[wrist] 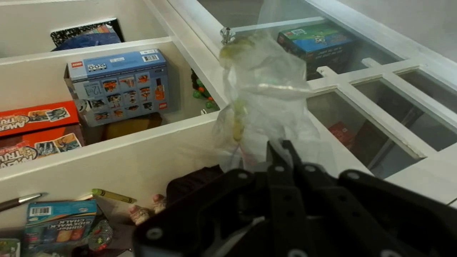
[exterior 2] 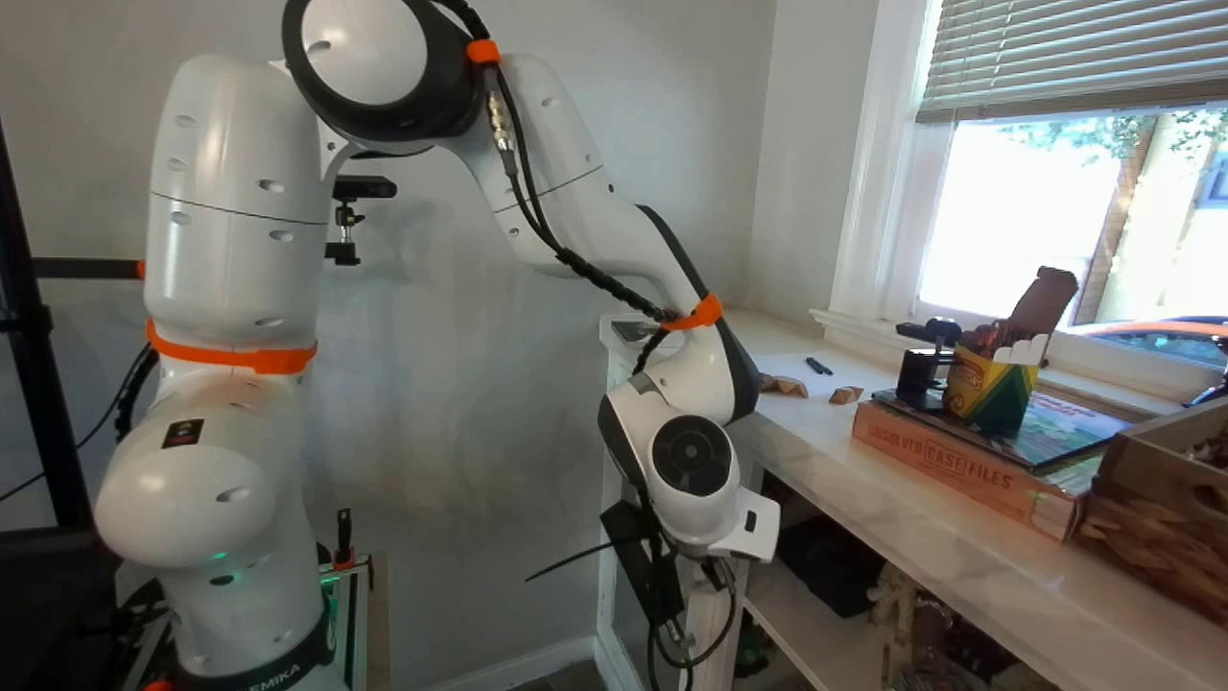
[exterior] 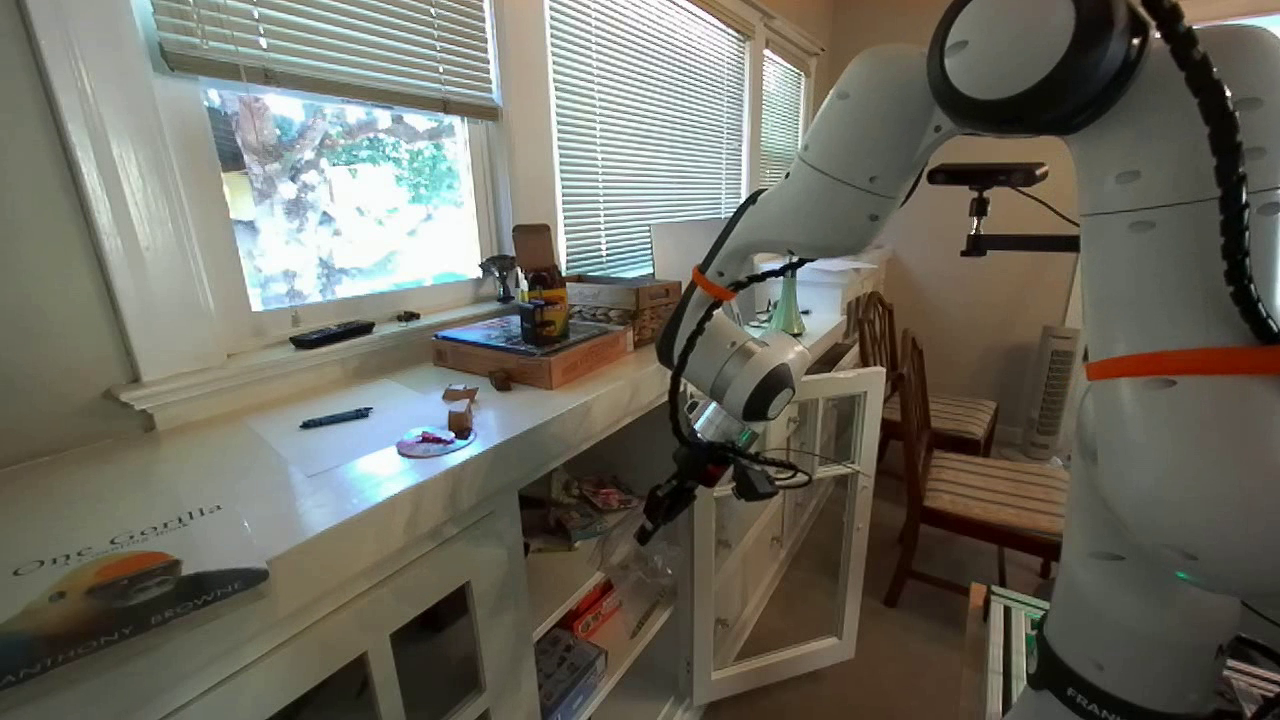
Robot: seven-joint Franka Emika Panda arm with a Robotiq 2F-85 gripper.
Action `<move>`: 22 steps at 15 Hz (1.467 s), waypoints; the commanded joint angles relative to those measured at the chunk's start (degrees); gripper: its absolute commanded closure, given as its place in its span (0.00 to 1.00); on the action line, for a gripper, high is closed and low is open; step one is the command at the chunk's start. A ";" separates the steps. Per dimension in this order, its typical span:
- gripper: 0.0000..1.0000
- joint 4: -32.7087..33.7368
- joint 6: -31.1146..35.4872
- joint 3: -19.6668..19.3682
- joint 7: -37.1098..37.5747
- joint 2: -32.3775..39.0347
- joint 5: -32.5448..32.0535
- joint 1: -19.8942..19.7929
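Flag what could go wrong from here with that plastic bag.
Slip: the gripper seems to pinch the clear plastic bag by thin film alone, so it may slide out.
Snag: in the wrist view the bag overlaps the open cabinet door, so it might catch there if moved sideways.

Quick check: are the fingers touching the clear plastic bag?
Touching. The wrist view shows the fingers closed on the clear plastic bag, its film caught between the tips and spreading beyond them.
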 commanded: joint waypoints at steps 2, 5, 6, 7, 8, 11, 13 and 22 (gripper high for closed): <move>1.00 -4.47 1.22 2.01 6.36 -7.79 -9.30 -1.71; 1.00 -4.82 1.80 3.13 7.99 -11.47 -13.38 -2.12; 1.00 -4.56 2.04 3.44 8.24 -12.54 -14.40 -2.36; 1.00 -4.24 2.07 3.71 8.31 -13.42 -14.84 -2.55; 1.00 -3.80 2.25 2.59 7.87 -14.21 -14.70 -1.48; 1.00 -3.06 1.44 2.61 7.44 -16.84 -14.56 -1.71; 1.00 -2.49 1.55 2.58 7.09 -18.29 -14.31 -1.78; 1.00 2.28 -1.31 3.05 9.64 -21.37 -22.39 -3.85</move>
